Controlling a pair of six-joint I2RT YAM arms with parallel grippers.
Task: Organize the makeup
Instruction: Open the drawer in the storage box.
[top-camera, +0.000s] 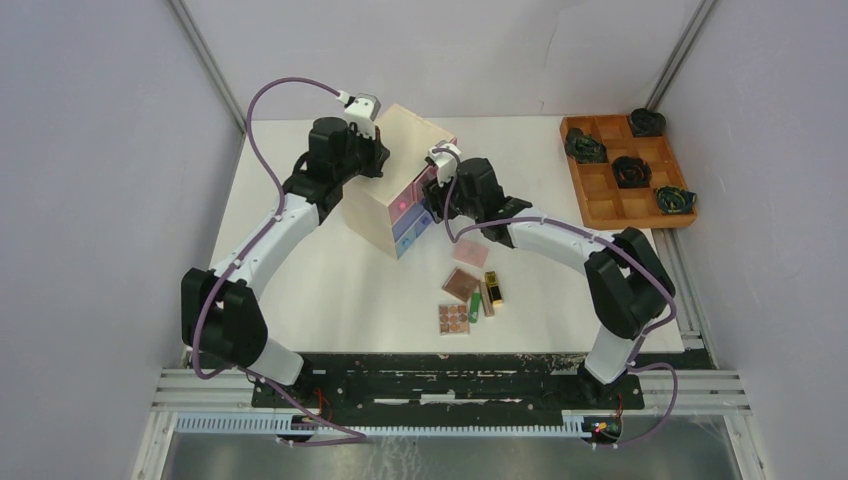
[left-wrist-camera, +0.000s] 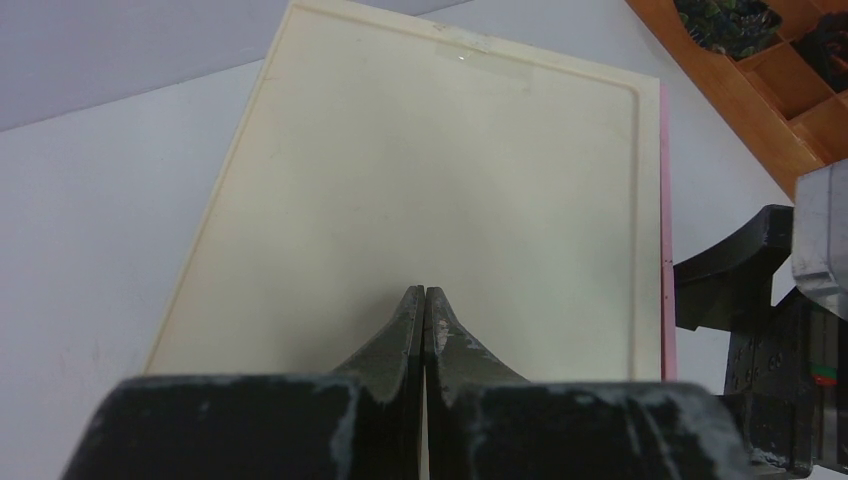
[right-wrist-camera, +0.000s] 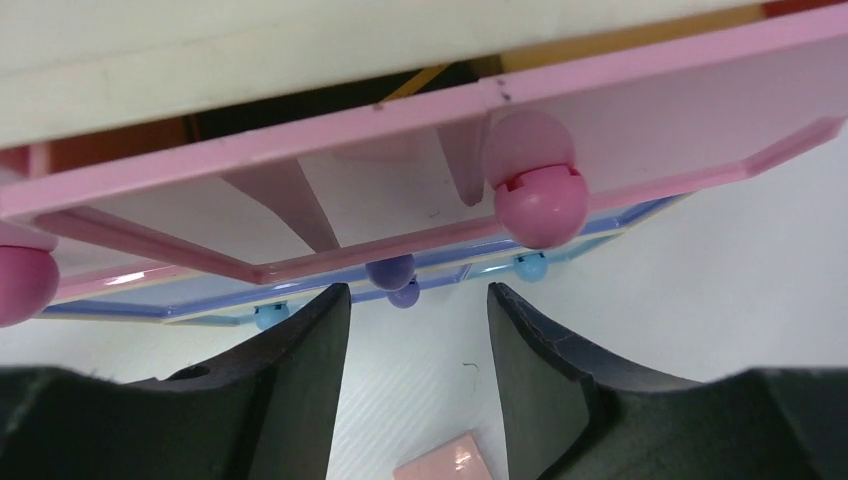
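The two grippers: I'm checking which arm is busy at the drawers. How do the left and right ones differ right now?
The left gripper has its jaws pressed together; the right gripper has its jaws apart with nothing between them. The left gripper sits over the pale top of the chest; the right gripper faces the chest's front, just below the pink drawer. Both are at the chest, and neither holds any makeup.

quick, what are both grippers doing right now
left gripper: shut, holding nothing, over the chest
right gripper: open, empty, facing the pink drawer
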